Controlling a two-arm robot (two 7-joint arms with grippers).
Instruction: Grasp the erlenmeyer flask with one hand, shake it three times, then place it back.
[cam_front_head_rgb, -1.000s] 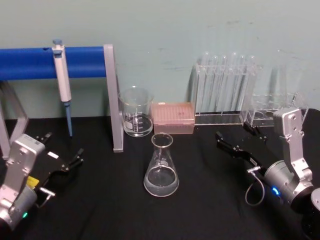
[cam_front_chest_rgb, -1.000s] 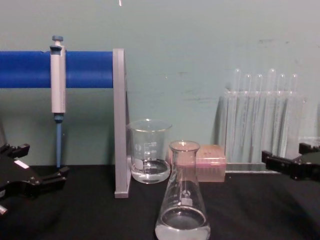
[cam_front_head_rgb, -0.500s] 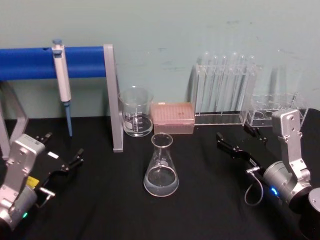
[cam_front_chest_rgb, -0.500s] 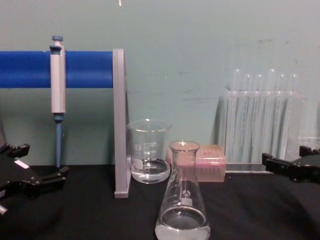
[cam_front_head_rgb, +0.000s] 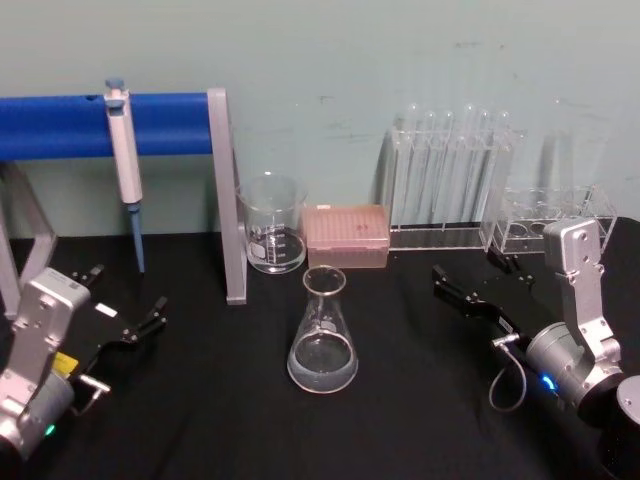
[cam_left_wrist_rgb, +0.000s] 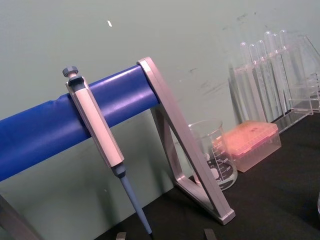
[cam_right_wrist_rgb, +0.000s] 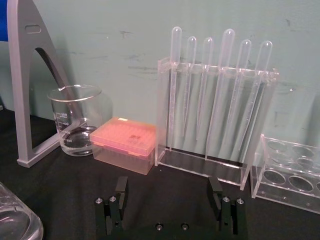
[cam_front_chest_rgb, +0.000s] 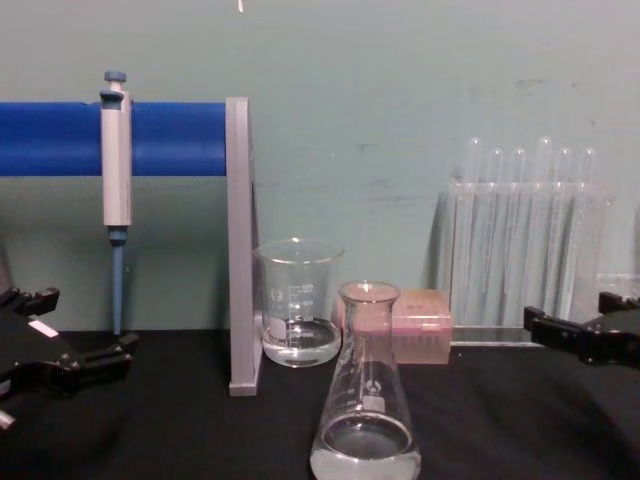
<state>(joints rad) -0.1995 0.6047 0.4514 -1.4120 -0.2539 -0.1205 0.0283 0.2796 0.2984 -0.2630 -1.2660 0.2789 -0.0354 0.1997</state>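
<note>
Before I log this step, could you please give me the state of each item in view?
Flask: upright on the table, ungrasped, a little clear liquid inside.
Beaker: upright, a little liquid at the bottom.
Pipette: hanging on the blue bar.
Tip box: closed.
Test tubes: standing in their rack.
Left pincer: open, empty.
Right pincer: open, empty.

The erlenmeyer flask (cam_front_chest_rgb: 366, 400) stands upright between 2 open grippers, untouched.

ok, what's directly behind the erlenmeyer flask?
Behind the erlenmeyer flask sit a pink tip box and, to its left, a glass beaker. From the chest view, the flask's neck covers part of the box.
</note>
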